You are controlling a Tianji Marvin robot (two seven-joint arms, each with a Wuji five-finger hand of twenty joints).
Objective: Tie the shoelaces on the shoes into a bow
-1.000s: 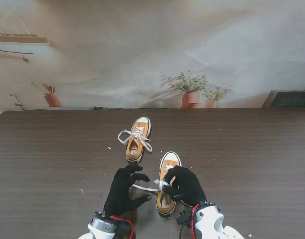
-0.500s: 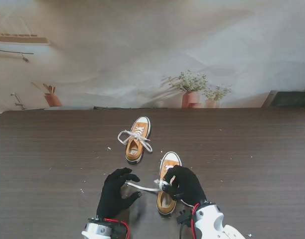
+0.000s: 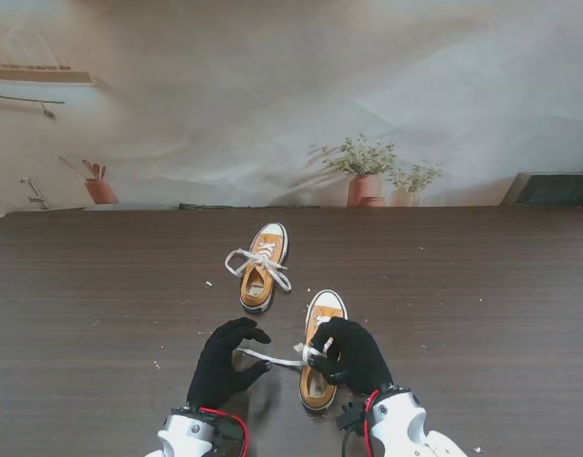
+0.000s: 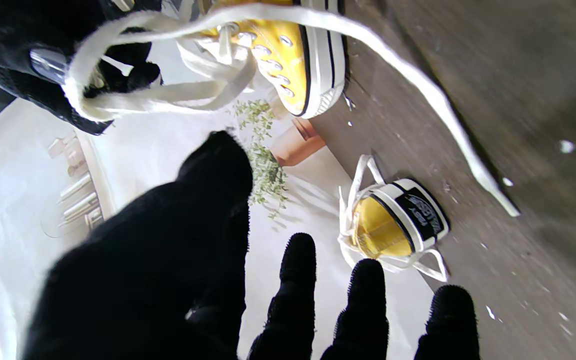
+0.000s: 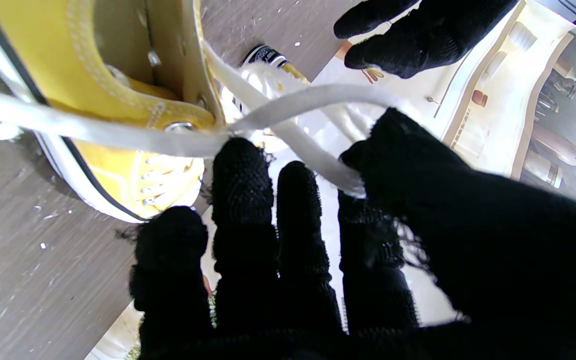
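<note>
2 orange low-top shoes are seen on the dark table (image 3: 101, 286): the nearer shoe (image 3: 319, 367) lies just in front of the robot, and the farther shoe (image 3: 262, 267) lies beyond it toward the left, its laces already spread in loose loops. The right hand (image 3: 349, 354) is closed over the nearer shoe's lacing, with a flat white lace (image 5: 288, 107) pinched between thumb and fingertips (image 5: 240, 160). The other lace end (image 3: 270, 359) is stretched leftward to the left hand (image 3: 225, 364), whose fingers are spread; that lace is not gripped by it. The laces are judged soft, limp and light, likely to slip through gloved fingers, so hold would best be taken close to the crossing. The shoe is judged light and easily dragged. A black heel patch (image 4: 422, 207) is carried by the farther shoe, its writing too blurred to be read.
</note>
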